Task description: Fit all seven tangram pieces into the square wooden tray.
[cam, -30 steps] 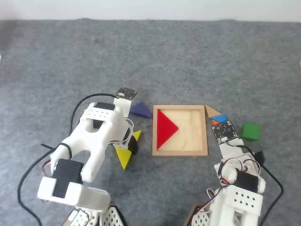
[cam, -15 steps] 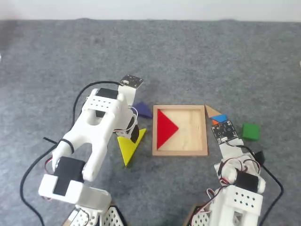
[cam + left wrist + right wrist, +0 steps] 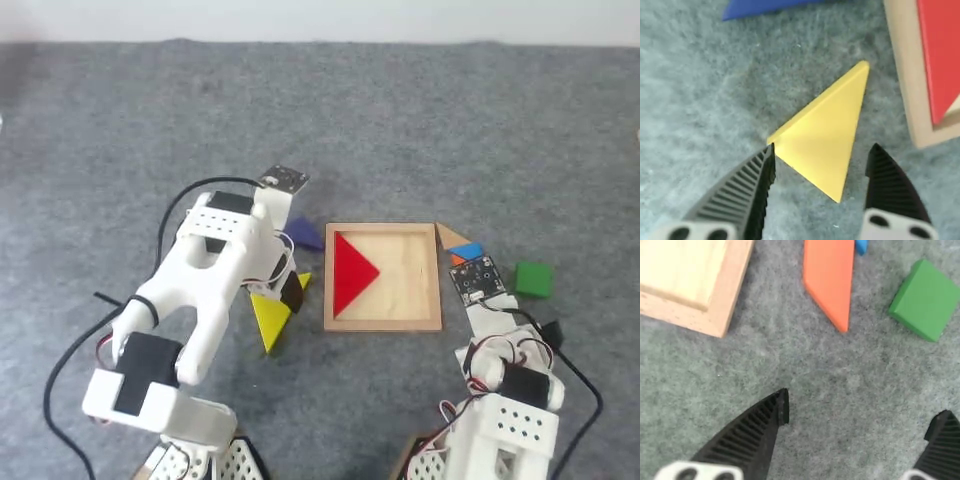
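Note:
The square wooden tray (image 3: 434,278) lies mid-table with a red triangle (image 3: 350,272) in its left part. A yellow triangle (image 3: 270,318) lies flat on the carpet just left of the tray; in the left wrist view the yellow triangle (image 3: 826,144) sits between the fingers of my open left gripper (image 3: 822,170), with one fingertip at its corner. A purple piece (image 3: 302,234) lies behind it. Right of the tray are a tan triangle (image 3: 452,236), a blue piece (image 3: 467,251), an orange piece (image 3: 830,277) and a green square (image 3: 533,279). My right gripper (image 3: 860,417) hangs open over bare carpet near the tray's corner (image 3: 715,315).
Grey carpet covers the table. The left arm's white body (image 3: 195,300) and its black cable stretch over the near left. The right arm's base (image 3: 500,420) stands at the near right. Open carpet lies behind the tray.
The left arm has swung toward the tray, and the yellow triangle has been nudged a little with it. The right arm has stayed still.

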